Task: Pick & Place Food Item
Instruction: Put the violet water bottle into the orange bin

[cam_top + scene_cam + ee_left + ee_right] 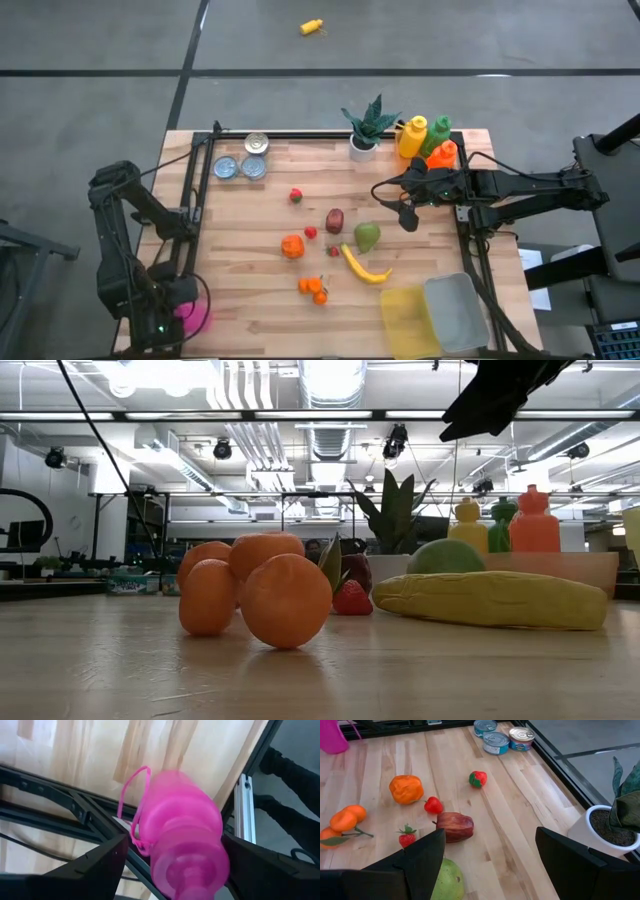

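Toy foods lie mid-table: a green pear (367,237), a dark red apple (334,220), an orange pepper (292,246), a yellow banana (365,266), tangerines (315,288) and small strawberries (296,196). My right gripper (405,212) is open and empty, hovering above the table just right of the pear (447,880) and apple (455,826). My left gripper (185,310) is open at the near left corner, its fingers on either side of a pink bottle (185,845). My left gripper has the pink bottle's body (200,830) between its open fingers. The far finger (235,855) stands very close to the bottle's side. I cannot tell whether it touches.
Several cans (242,165) stand at the far left. A potted plant (365,130) and yellow, green and orange bottles (425,140) stand at the far right. A yellow and a clear container (440,312) sit at the near right. Dark frame rails (195,190) edge the table.
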Controlling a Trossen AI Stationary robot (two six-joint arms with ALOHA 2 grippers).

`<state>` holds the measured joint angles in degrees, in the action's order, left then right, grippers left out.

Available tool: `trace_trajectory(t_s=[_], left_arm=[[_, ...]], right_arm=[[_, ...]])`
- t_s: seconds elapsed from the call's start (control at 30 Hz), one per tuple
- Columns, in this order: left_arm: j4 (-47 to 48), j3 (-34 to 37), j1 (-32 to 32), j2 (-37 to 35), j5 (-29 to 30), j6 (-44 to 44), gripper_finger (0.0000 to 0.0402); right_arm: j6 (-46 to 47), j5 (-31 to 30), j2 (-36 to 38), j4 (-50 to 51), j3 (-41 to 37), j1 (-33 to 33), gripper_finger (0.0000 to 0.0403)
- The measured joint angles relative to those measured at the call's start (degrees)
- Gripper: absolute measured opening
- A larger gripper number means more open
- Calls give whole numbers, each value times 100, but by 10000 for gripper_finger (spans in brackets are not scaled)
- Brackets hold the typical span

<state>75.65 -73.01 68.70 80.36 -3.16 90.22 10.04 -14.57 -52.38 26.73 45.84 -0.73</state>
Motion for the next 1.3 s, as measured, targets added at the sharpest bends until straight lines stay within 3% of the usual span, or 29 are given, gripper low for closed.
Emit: trace_trajectory(t_s=[1.03, 1.13, 1.3], left_arm=[[-271, 295, 69, -66, -241, 568, 330], [-275, 295, 69, -66, -244, 568, 317], [-276, 295, 69, -66, -244, 568, 260]], right_arm=[[0, 0, 0, -1, 0, -1, 308], [0, 0, 2, -1, 0, -1, 308], [0, 0, 1, 1, 0, 0, 308]])
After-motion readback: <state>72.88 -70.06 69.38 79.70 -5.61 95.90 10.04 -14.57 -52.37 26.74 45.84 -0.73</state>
